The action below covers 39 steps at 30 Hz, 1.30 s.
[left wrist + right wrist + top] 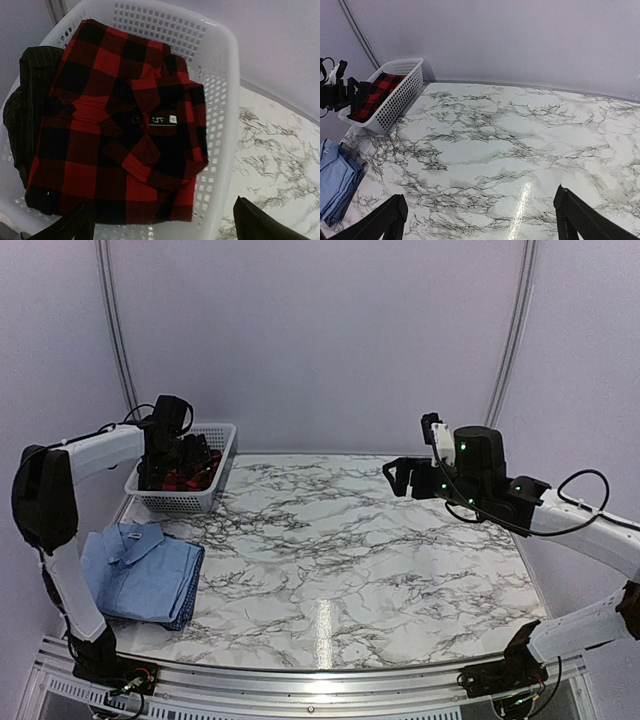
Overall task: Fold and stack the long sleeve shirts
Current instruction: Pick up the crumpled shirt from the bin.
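Note:
The red-and-black check flannel shirt [120, 125] lies folded in the white mesh basket [220, 95], its black neck label facing up. It also shows in the top view [185, 478] and the right wrist view [375, 92]. My left gripper [190, 455] hovers open over the basket, above the flannel shirt, holding nothing; its fingertips [265, 222] frame the shirt's near edge. The light blue collared shirt [135, 570] lies folded at the table's near left; it also shows in the right wrist view [334, 182]. My right gripper [405, 478] is open and empty, raised above the table's right side.
A dark pinstriped garment [27, 100] lies under the flannel shirt in the basket. A blue checked cloth [185, 605] peeks out under the light blue shirt. The marble table [340, 550] spreads between the arms. The wall stands close behind the basket.

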Available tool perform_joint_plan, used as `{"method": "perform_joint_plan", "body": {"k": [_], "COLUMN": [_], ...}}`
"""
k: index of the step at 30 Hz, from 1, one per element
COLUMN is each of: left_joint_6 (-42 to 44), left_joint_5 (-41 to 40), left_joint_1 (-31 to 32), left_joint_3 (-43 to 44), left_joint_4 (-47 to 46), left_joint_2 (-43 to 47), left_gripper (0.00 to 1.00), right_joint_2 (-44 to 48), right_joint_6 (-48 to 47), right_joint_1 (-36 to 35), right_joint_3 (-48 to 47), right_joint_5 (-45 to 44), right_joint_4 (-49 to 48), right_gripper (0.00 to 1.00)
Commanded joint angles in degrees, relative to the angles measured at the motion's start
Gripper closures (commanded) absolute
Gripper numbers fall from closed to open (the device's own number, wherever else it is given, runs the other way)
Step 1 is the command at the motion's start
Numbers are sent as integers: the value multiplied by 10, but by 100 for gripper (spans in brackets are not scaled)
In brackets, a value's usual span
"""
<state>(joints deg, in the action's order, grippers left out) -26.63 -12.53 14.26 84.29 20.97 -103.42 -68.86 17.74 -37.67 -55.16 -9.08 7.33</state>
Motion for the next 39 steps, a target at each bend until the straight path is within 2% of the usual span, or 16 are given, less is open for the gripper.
{"method": "perform_joint_plan", "body": {"k": [1, 5, 8, 14, 18, 24, 32, 39], "left_joint_6": [-19, -35, -39, -49, -50, -38, -23, 20], "left_joint_5": [0, 2, -1, -48, -58, -54, -47, -56], "left_joint_1": [-41, -69, -83, -93, -94, -94, -90, -52], "left_joint_3": [64, 119, 157, 194, 210, 234, 251, 268], "left_joint_4": [48, 69, 82, 97, 97, 98, 92, 71], "left_joint_2": [-77, -151, -195, -244, -258, -258, -195, -104], "left_gripper": [1, 2, 6, 26, 49, 98, 100, 100], "right_joint_2": [26, 36, 44, 51, 51, 51, 48, 36], "right_joint_6": [-3, -6, -8, -8, -9, -8, -8, -8], "right_joint_1": [-4, -4, -4, -4, -4, -4, -4, -4], "right_joint_3": [6, 10, 15, 19, 18, 10, 9, 2], "right_joint_5": [2, 6, 6, 6, 7, 7, 6, 9], "right_joint_4": [-3, 1, 2, 7, 9, 12, 10, 6], "right_gripper": [1, 2, 1, 1, 1, 2, 1, 2]}}
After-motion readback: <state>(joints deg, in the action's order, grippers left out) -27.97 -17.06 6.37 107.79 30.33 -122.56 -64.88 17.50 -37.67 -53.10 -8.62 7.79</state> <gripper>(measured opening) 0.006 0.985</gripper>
